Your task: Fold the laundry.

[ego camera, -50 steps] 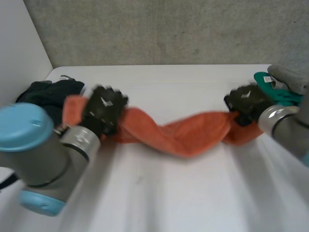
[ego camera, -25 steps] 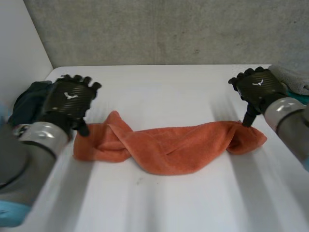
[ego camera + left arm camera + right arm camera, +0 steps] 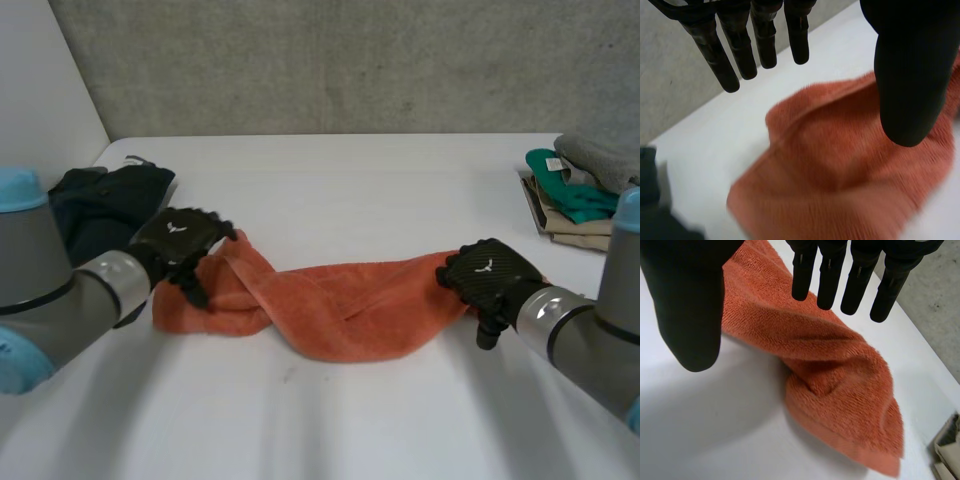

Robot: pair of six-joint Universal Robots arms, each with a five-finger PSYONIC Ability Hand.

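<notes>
Two black hands sit over the ends of one orange towel [image 3: 340, 305], which lies twisted and bunched across the middle of the white table [image 3: 350, 420]. The left hand [image 3: 180, 240] is at the towel's left end, its fingers [image 3: 765, 40] straight and apart from the thumb, holding nothing. The right hand [image 3: 487, 280] is at the right end, its fingers [image 3: 829, 280] likewise straight and empty. The terry cloth is rolled over itself near its left end. Farther back, a dark heap of clothes [image 3: 100, 200] lies at the table's left edge and a folded stack [image 3: 575, 190] in grey, teal and beige lies at its right. A grey concrete wall [image 3: 350, 60] stands behind.
</notes>
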